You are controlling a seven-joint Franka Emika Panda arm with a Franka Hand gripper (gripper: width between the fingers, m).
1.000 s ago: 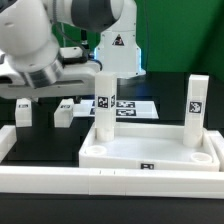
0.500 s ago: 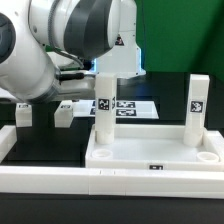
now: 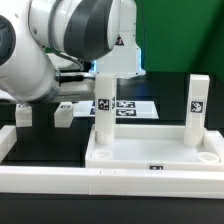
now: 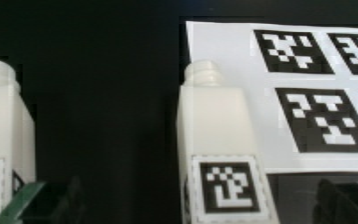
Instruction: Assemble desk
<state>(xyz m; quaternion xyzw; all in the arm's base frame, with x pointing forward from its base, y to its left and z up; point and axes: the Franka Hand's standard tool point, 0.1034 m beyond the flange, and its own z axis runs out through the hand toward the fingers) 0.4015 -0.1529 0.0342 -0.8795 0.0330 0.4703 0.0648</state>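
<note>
The gripper [image 4: 194, 200] hangs released, jaws spread wide and holding nothing. In the wrist view the loose leg [image 4: 220, 140] lying closest to the marker board [image 4: 318, 90] runs into the gap between the two fingertips [image 4: 30, 200], its tagged end between them. Whether either fingertip touches it cannot be told. In the exterior view this leg [image 3: 65, 112] lies on the dark table [image 3: 40, 140] just off the marker board's edge, toward the exterior view's left. The second loose leg [image 3: 22, 112] lies farther from the marker board on that same side, apart from the first. The tabletop [image 3: 150, 150] sits in front of the marker board, nearer the camera. One upright leg [image 3: 103, 103] stands in it, overlapping the marker board, and another upright leg [image 3: 196, 108] stands well off toward the exterior view's right. The arm [image 3: 60, 40] fills the exterior view's upper left, and the gripper cannot be made out there. The wrist view cuts off the second loose leg and the marker board at its edges and shows the fingertips only as dark slivers.
</note>
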